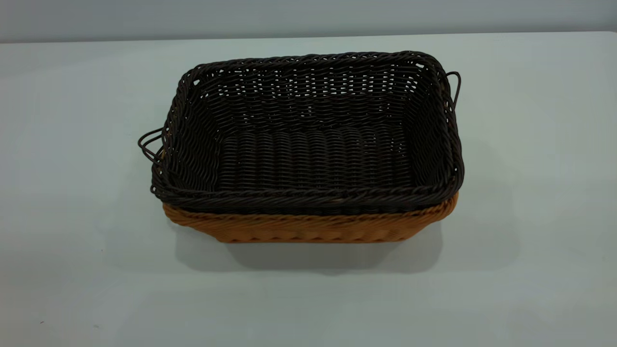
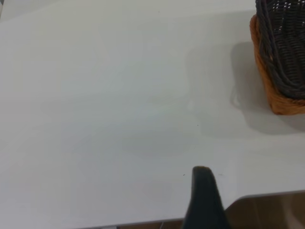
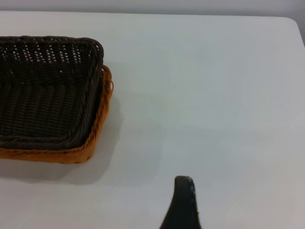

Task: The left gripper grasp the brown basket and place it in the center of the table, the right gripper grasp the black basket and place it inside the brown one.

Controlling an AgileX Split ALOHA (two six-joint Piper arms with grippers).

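The black basket sits nested inside the brown basket in the middle of the white table. Only the brown basket's front wall and rim show below the dark rim. Neither arm shows in the exterior view. In the left wrist view, part of my left gripper hangs over the table near its edge, well away from the stacked baskets. In the right wrist view, part of my right gripper hovers over bare table, apart from the black basket and the brown basket.
Thin wire loop handles stick out at both short ends of the baskets. The table's edge and a brown floor show in the left wrist view. The far table edge meets a grey wall.
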